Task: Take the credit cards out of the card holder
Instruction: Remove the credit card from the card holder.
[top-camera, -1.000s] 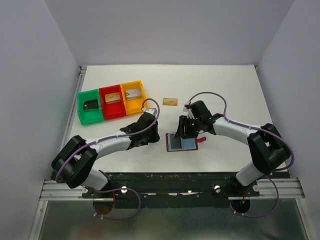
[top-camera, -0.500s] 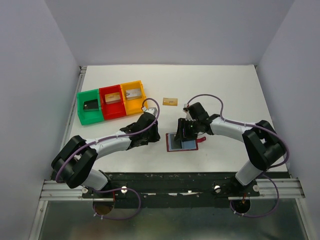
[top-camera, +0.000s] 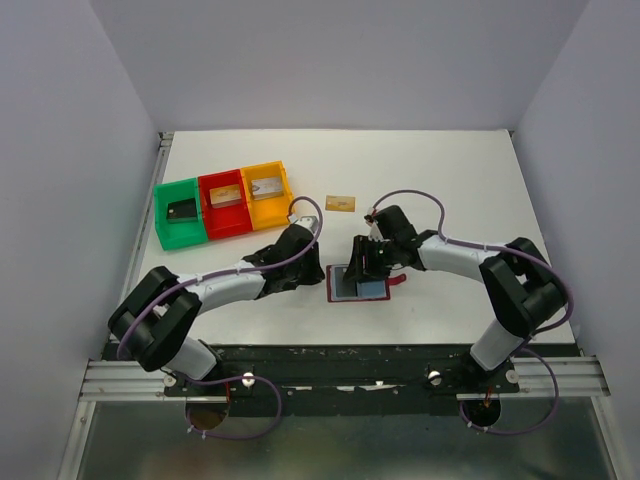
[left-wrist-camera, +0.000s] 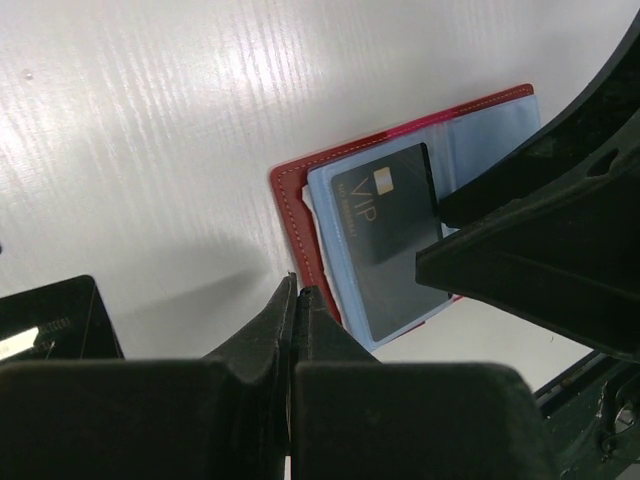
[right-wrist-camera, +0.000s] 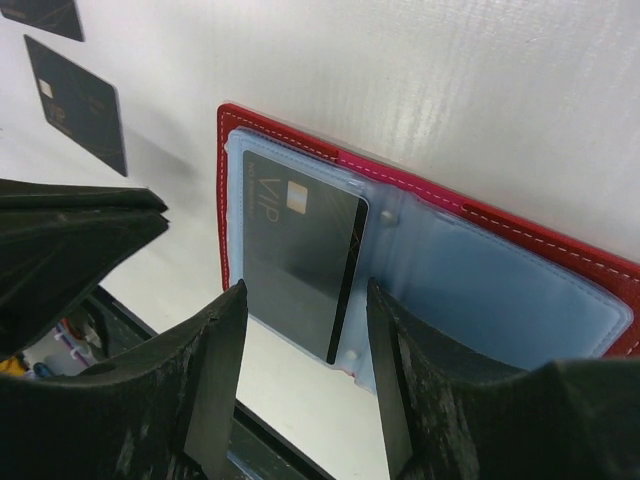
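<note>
Top external view: a white table. At far left, three open plastic trays stand touching in a row: a green tray, a red tray and a yellow tray. Each holds one small flat item, too small to name.

Next, the left gripper sits low over the table. Its jaws are pressed together and it holds nothing. Its tip is just beside the holder's left edge, probably to brace the holder against sliding. I cannot tell whether it touches.

The right wrist view shows two loose black cards, thin plastic rectangles lying flat on the table beyond that same edge. One is cut off by the frame.

In the middle, near the front edge, the small dark red folding card holder lies open and flat between the two grippers. Its light blue pockets face up so the cards can slide out. The left pocket holds one black VIP card. The right pocket looks empty.

Farther back, a gold-orange card lies alone.

To the right, the right gripper hangs over the holder with its jaws partway open. One jaw stands on each side of the black VIP card, and neither holds anything. It looks lined up to draw that card out.

In all there are three trays, one holder, two grippers and four cards seen for certain.
</note>
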